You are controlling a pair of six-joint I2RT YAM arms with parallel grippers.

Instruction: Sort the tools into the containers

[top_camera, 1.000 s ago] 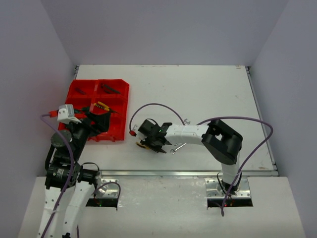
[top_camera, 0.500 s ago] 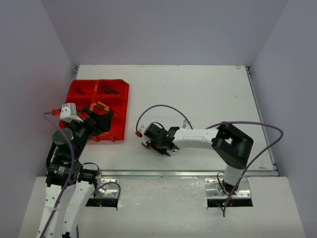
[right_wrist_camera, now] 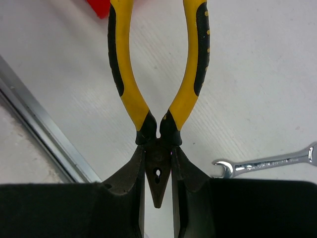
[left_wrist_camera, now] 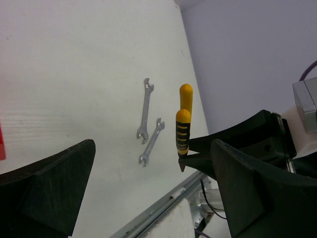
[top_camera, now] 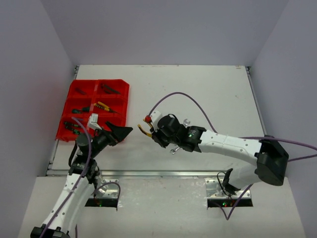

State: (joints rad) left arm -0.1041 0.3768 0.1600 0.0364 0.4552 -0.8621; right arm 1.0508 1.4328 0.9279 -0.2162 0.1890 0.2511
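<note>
My right gripper [top_camera: 154, 134] is shut on the dark head of yellow-black-handled pliers [top_camera: 143, 131] and holds them above the table, handles pointing left toward the red tray [top_camera: 127, 99]. In the right wrist view the pliers [right_wrist_camera: 158, 148] sit pinched between my fingers [right_wrist_camera: 132, 178], handles spread. My left gripper [top_camera: 126, 132] is open and empty, just left of the pliers, by the tray's near right corner. In the left wrist view the pliers [left_wrist_camera: 182, 124] hang ahead. Two silver wrenches [left_wrist_camera: 145, 110] [left_wrist_camera: 151, 141] lie on the table. Several tools lie in the tray's compartments [top_camera: 102, 106].
One wrench [top_camera: 186, 121] lies behind my right arm and the other [top_camera: 174, 148] in front of it; one also shows in the right wrist view [right_wrist_camera: 267, 163]. The metal rail [top_camera: 163, 173] runs along the table's front edge. The tray's corner [right_wrist_camera: 101, 6] shows beyond the handles.
</note>
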